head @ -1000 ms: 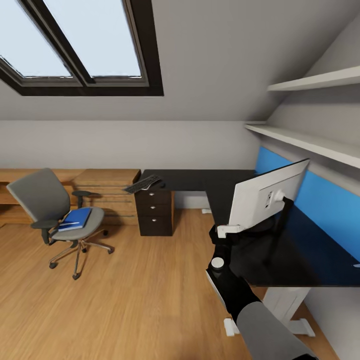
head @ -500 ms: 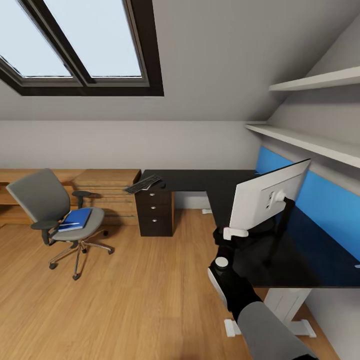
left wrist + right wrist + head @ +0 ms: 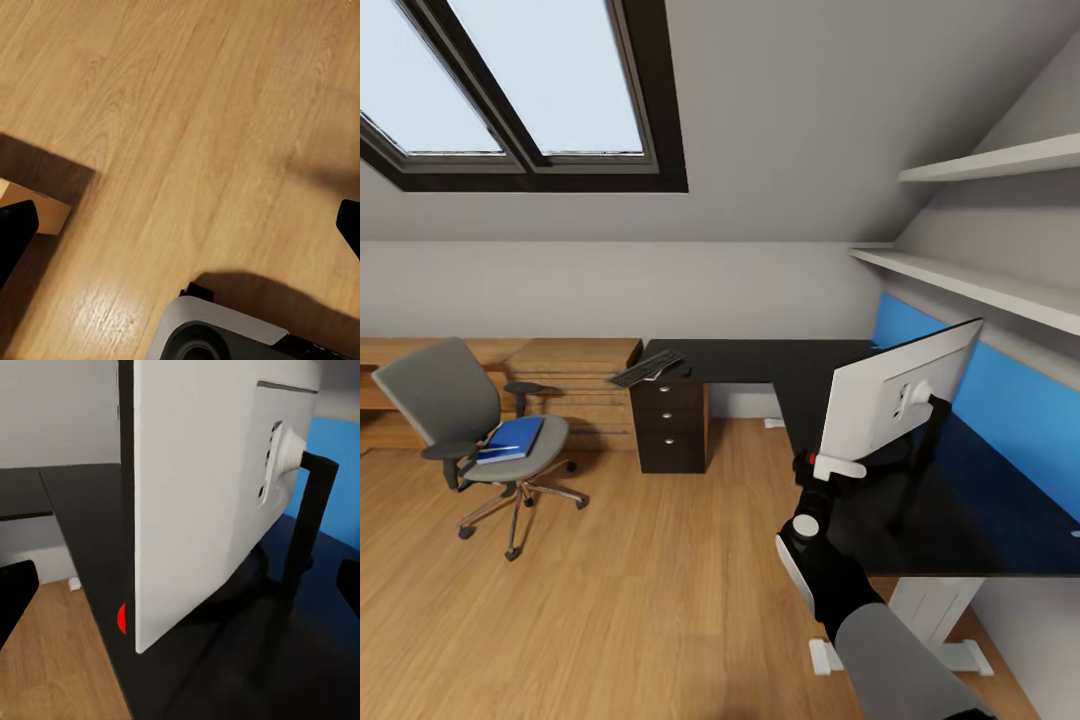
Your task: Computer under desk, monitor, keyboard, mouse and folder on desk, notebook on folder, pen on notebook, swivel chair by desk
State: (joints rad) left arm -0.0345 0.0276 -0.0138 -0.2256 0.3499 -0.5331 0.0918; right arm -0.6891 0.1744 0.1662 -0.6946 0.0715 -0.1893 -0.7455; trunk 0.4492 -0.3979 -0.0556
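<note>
At the near edge of the black L-shaped bench [image 3: 760, 362], the right gripper [image 3: 832, 470] sits just beside the lower corner of the monitor [image 3: 895, 395], whose white back faces the robot and whose black stand is planted on the benchtop. In the right wrist view the jaws stand wide, dark tips at either side, with the monitor's thin edge [image 3: 139, 510] and its red dot between them but nothing clamped. The chief risk, as I judge it, is that a nudge or a closing pinch on that corner would pivot the screen on its stand or tip it toward the blue wall panel [image 3: 1000, 400], since the panel is tall and thin and the push would land far from the base. A sideways shove could also slide the stand toward the bench edge. The left gripper [image 3: 180, 225] hangs over the wood floor [image 3: 610, 580], jaws likewise spread wide and empty. Away at the far wing lie the keyboard [image 3: 645, 368] and beside it the mouse [image 3: 684, 370]; the folder [image 3: 512, 437] rests on the seat of the swivel chair [image 3: 470, 430], well apart from the bench.
</note>
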